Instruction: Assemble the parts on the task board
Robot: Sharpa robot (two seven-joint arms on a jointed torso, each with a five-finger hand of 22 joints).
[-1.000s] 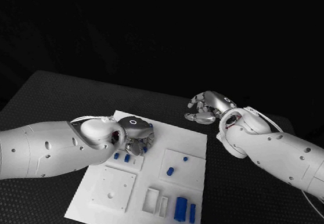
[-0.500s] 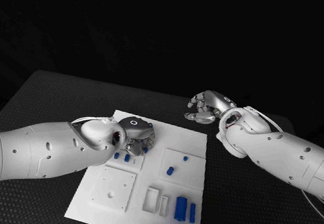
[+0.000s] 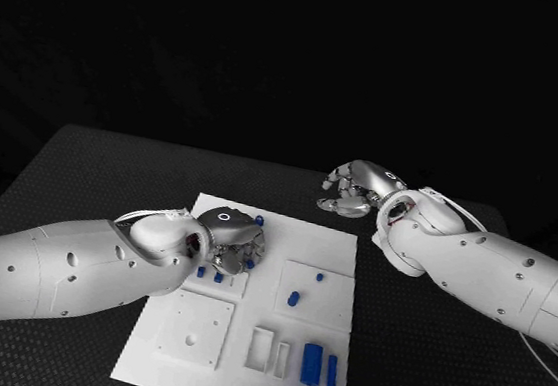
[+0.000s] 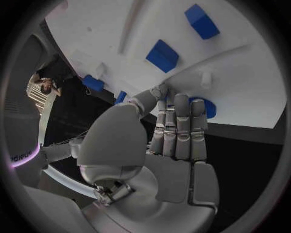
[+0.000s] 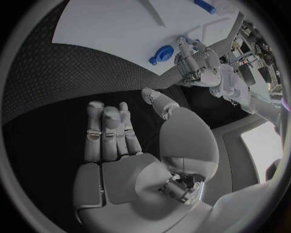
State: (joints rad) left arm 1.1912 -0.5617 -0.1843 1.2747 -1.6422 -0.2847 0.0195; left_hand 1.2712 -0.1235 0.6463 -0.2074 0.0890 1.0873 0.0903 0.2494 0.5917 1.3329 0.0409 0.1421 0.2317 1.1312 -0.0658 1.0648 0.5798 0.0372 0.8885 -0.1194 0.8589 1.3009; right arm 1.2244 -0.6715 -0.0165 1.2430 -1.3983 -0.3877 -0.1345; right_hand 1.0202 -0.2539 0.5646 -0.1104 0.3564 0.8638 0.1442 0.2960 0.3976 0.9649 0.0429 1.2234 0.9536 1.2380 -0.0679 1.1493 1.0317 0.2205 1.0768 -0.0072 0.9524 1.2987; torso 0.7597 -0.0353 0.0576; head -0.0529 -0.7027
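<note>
The white task board (image 3: 240, 374) lies in the middle of the black table. My left hand (image 3: 231, 235) is over its far left corner. Its fingers (image 4: 182, 121) are curled toward the thumb, with their tips at a round blue part (image 4: 207, 108) by the board's far edge; it holds a small blue part between fingertips and thumb. The round part (image 3: 258, 220) also shows beside the hand from above. My right hand (image 3: 352, 191) hovers over bare table past the board's far right corner, its fingers (image 5: 109, 131) half curled and holding nothing. Other blue parts (image 3: 293, 297) (image 3: 311, 361) lie on the board.
Two small blue parts (image 3: 209, 271) lie just under my left wrist. White recessed blocks (image 3: 198, 326) (image 3: 261, 344) sit on the board's near half. Black table (image 3: 91, 180) surrounds the board on all sides.
My left hand has risen a little, and the round blue part now shows at the board's far edge beside its fingers. My right hand has barely moved.
</note>
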